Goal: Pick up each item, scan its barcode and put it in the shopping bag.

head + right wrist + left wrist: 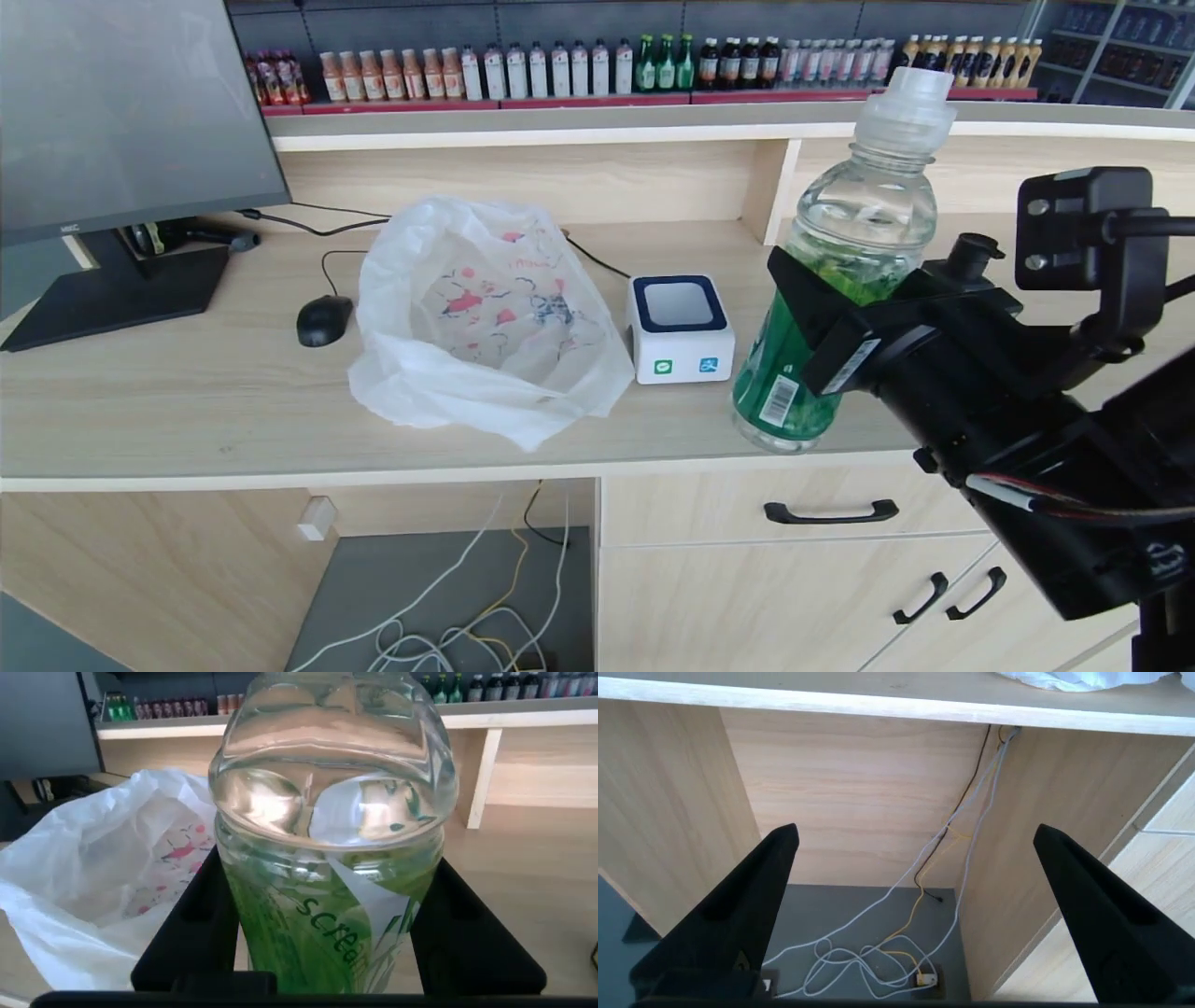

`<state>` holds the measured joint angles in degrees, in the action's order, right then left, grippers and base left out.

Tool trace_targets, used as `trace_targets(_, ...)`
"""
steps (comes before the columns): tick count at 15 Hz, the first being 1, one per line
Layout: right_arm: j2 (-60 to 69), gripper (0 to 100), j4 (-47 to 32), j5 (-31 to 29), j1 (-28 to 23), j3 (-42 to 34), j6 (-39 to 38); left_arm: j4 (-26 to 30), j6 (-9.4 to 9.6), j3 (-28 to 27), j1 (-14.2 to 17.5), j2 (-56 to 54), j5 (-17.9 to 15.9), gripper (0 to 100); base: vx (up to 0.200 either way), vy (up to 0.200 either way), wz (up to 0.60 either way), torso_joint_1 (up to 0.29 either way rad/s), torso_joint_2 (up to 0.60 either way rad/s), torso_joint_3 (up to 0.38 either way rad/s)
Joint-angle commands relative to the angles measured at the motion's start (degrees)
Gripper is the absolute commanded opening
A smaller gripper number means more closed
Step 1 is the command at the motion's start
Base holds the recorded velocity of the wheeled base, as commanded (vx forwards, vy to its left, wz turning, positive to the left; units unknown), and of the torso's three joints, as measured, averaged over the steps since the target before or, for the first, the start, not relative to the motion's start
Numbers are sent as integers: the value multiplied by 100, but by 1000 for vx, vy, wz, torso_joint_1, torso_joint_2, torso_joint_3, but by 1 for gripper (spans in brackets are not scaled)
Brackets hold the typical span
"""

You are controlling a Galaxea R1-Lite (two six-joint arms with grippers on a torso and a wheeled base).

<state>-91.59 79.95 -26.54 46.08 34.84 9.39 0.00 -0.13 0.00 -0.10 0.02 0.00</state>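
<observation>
My right gripper [845, 322] is shut on a clear bottle with a green label and white cap [840, 271], held upright just right of the white scanner box [680, 328]; its barcode faces the front. In the right wrist view the bottle [332, 849] sits between the black fingers [192, 929]. The white plastic shopping bag [485, 317] lies open on the wooden counter [168, 401], left of the scanner; the right wrist view has the bag [103, 887] left of the bottle. My left gripper [910, 915] is held open in front of the counter, above a tangle of cables.
A monitor [121, 112] on its stand fills the counter's left end, with a black mouse [324, 319] beside the bag. Drawers with black handles [831, 512] sit under the counter's right side. Loose cables [467, 616] lie on the floor. Shelves of bottles [597, 65] line the back.
</observation>
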Motion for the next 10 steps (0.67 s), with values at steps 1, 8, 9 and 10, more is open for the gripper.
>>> trace_targets(1,-193,0,-5,0,-11,251,54,0,5,0,1,-2,0,100,0,200,0,12,2,-2)
trace_targets(8,-421,0,-568,184,-240,1183,380,0,13,0,1,-2,0,100,0,29,0,0,0,0)
trace_targets(9,-606,0,-603,378,-275,1517,564,0,13,0,1,-2,0,100,0,0,0,0,0,0)
trace_targets(10,-808,0,-621,615,-372,1851,819,0,13,0,1,-2,0,100,0,0,0,0,0,0)
